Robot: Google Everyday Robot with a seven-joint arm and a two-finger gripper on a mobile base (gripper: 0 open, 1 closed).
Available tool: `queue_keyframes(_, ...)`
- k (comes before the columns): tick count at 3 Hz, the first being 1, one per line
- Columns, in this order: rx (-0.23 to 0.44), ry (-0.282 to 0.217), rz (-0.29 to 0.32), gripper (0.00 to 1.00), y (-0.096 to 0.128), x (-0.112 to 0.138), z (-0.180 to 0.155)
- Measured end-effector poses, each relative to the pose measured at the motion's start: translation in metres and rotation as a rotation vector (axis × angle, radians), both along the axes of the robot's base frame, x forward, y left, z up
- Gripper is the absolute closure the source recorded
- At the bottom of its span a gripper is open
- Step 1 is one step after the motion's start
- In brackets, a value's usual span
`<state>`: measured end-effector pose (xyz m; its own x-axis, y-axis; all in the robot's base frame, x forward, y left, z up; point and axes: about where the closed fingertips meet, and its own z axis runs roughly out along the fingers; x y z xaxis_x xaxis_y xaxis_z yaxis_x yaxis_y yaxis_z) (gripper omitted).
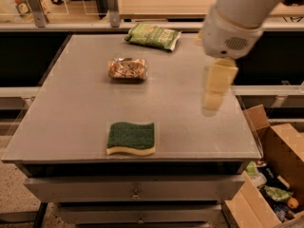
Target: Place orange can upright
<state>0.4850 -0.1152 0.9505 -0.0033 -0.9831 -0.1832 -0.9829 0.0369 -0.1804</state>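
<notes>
The orange can (127, 69) lies on its side on the grey table (71, 118), in the back half, left of centre. Its mottled orange-brown side faces up. My gripper (212, 100) hangs from the white arm (237, 18) above the table's right side. It is well to the right of the can and a little nearer, and not touching it. Nothing shows in the gripper.
A green snack bag (153, 35) lies at the table's back edge, behind the can. A green-and-yellow sponge (131, 138) lies near the front edge. An open cardboard box (280, 151) with several items stands on the floor at the right. Drawers (135, 189) sit under the table.
</notes>
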Motion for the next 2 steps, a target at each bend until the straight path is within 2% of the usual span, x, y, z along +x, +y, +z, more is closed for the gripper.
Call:
queue_keyframes(1, -0.008, 0.035, 0.106, 0.00, 0.061, 0.033, -0.019)
queue_keyframes(2, 0.001, 0.038, 0.155, 0.00, 0.111, 0.071, -0.030)
